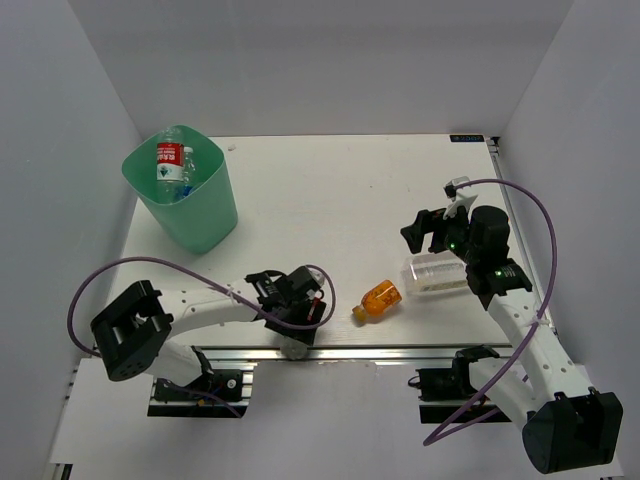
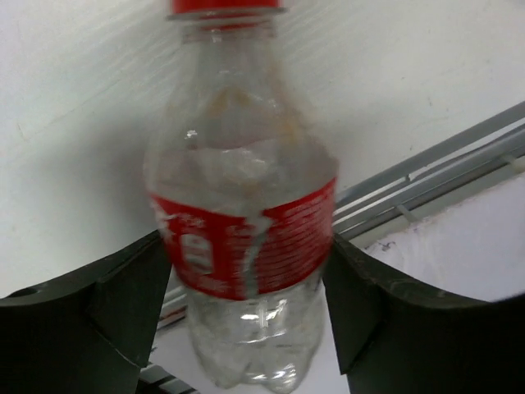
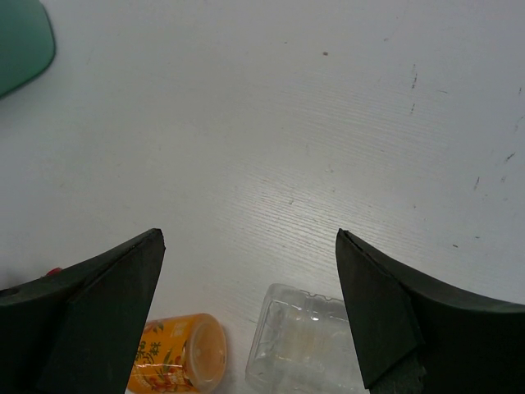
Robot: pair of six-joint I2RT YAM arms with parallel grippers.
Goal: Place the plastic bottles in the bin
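Observation:
My left gripper (image 1: 303, 315) sits low at the table's front edge. In the left wrist view its fingers (image 2: 131, 304) press both sides of a clear bottle with a red label and red cap (image 2: 246, 246). In the top view that bottle (image 1: 296, 347) is mostly hidden under the gripper. My right gripper (image 1: 425, 232) is open and empty, above and just behind a wide, clear, label-free bottle (image 1: 435, 273) (image 3: 303, 349) lying on its side. An orange-filled bottle (image 1: 378, 299) (image 3: 176, 355) lies to its left. The mint-green bin (image 1: 205, 215) stands at the back left with a red-labelled bottle (image 1: 168, 160) and others inside.
An aluminium rail (image 1: 400, 352) runs along the table's front edge, right next to my left gripper, and shows in the left wrist view (image 2: 443, 176). White walls close in the left, right and back. A corner of the bin (image 3: 20, 37) shows in the right wrist view.

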